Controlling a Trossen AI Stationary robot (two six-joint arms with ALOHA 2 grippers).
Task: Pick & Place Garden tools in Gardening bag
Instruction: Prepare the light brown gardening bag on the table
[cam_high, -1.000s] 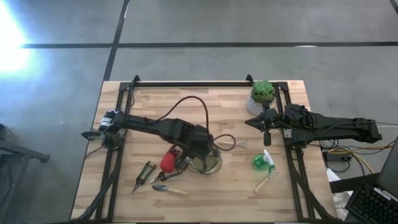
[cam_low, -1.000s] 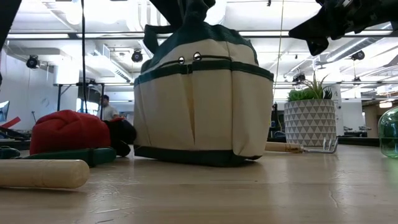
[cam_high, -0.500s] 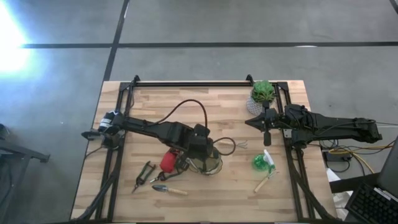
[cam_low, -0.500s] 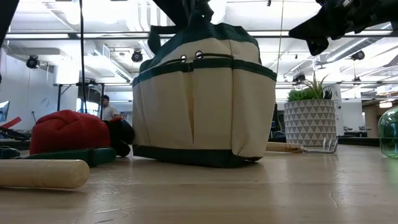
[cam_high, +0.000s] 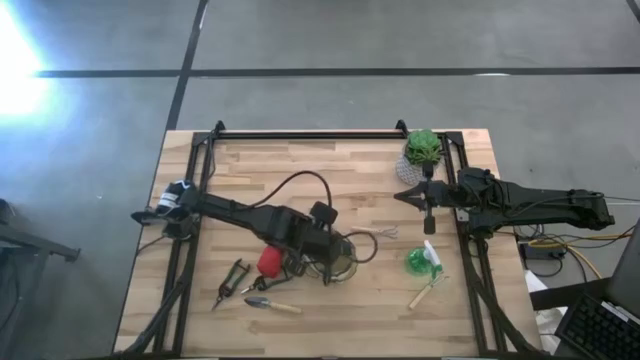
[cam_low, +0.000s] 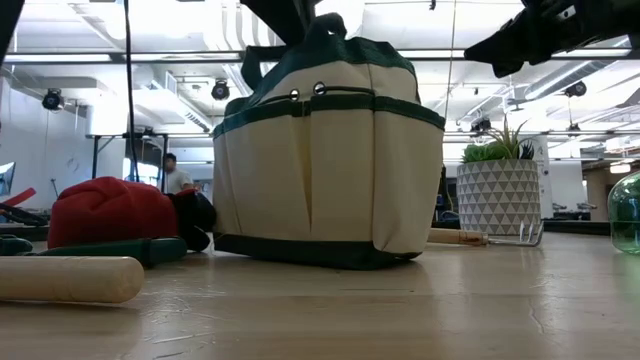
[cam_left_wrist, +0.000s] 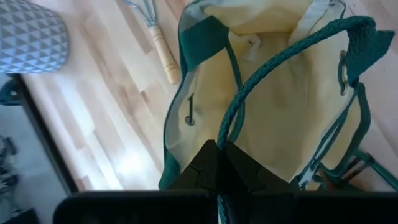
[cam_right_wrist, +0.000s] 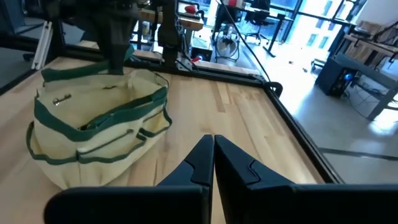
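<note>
Over the last 1 second the left gripper, pinched on the gardening bag's green handle, has edged toward 12 o'clock on the table, and the bag has straightened slightly, shifting with it.

Green plant in white patterned pot stands at far right corner of wooden desk; person in room behind.

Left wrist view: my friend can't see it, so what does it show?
The left gripper, jaws shut on a green handle, looks down into the open, empty beige gardening bag. Beside the bag on the wooden table lie a wooden-handled hand fork and a white patterned pot.
</note>
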